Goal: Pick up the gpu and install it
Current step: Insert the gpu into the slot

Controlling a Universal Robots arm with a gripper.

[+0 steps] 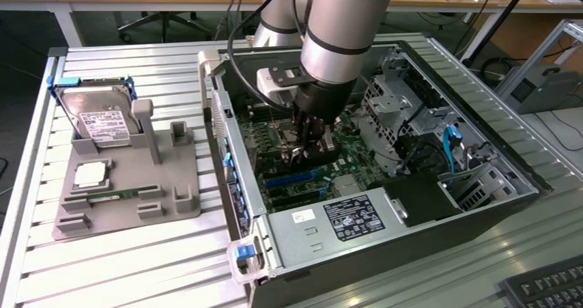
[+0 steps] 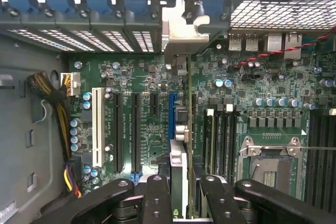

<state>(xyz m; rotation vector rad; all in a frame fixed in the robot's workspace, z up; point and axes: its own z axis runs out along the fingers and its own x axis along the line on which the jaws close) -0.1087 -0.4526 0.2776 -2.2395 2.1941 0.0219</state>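
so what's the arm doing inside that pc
The robot arm's gripper is down inside the open computer case, its jaws closed on the gpu, held on edge over the motherboard beside the blue slot. On the gray tray outside, a hard drive stands in its holder.

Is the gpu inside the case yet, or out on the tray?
Inside. The gripper holds the gpu edge-on over the motherboard, its bracket at the rear slots. Whether it is fully seated, cannot tell.
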